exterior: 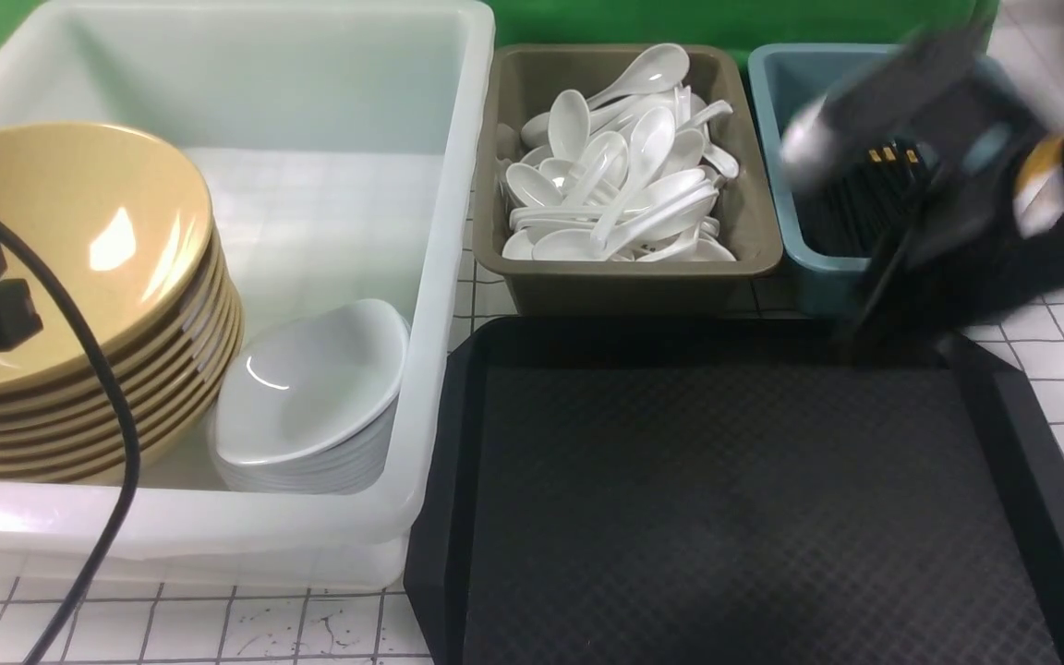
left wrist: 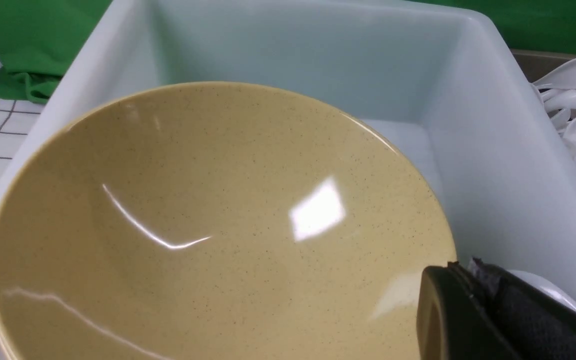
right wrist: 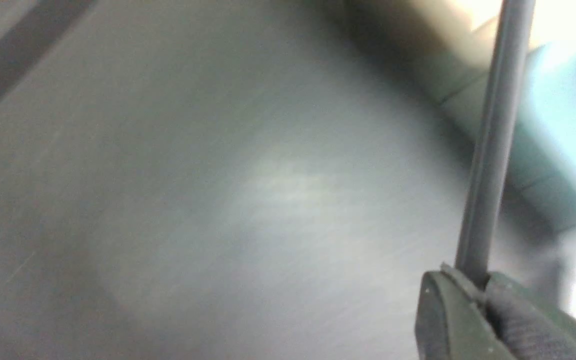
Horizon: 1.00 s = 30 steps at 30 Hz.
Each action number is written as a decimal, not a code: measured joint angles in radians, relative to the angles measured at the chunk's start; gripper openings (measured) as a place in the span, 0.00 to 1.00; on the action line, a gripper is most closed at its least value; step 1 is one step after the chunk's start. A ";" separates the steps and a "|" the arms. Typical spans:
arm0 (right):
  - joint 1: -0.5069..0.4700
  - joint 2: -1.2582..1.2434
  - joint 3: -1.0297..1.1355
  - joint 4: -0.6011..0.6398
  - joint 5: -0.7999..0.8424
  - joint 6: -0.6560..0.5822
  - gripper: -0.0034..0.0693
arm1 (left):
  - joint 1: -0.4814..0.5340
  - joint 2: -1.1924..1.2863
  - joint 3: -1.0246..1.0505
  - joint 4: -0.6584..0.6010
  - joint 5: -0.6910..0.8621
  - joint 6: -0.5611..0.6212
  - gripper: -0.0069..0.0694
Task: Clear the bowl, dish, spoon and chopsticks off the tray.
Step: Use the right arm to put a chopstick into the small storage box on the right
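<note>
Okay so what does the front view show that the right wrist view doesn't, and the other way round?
Only the front view shows the white tub with the stacked yellow bowls and white dishes, the grey-brown tub full of spoons, and the gold-banded black sticks in the blue tub.

Only the right wrist view shows the right gripper up close, shut on the chopsticks.

Both show the black tray with nothing lying on it, the blue tub, and the chopsticks, though motion blur smears the chopsticks in the front view and the tray and tub in the other.
</note>
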 joint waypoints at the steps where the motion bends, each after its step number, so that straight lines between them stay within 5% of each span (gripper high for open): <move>1: -0.037 0.010 -0.024 -0.012 -0.022 0.001 0.16 | 0.000 0.000 0.000 0.000 0.000 0.000 0.08; 9: -0.340 0.343 -0.175 0.087 -0.268 0.004 0.16 | 0.000 0.000 0.000 -0.013 0.000 -0.001 0.08; 18: -0.409 0.744 -0.440 0.170 -0.232 0.079 0.18 | 0.000 -0.014 0.003 -0.018 -0.037 0.033 0.08; 21: -0.411 0.791 -0.506 0.172 -0.142 0.086 0.24 | 0.000 -0.059 0.039 -0.018 -0.097 0.073 0.08; 27: -0.412 0.713 -0.573 0.173 -0.036 0.078 0.52 | 0.000 -0.218 0.187 -0.018 -0.256 0.145 0.08; 30: -0.411 0.575 -0.567 0.173 -0.032 0.054 0.55 | 0.000 -0.286 0.259 -0.018 -0.346 0.168 0.08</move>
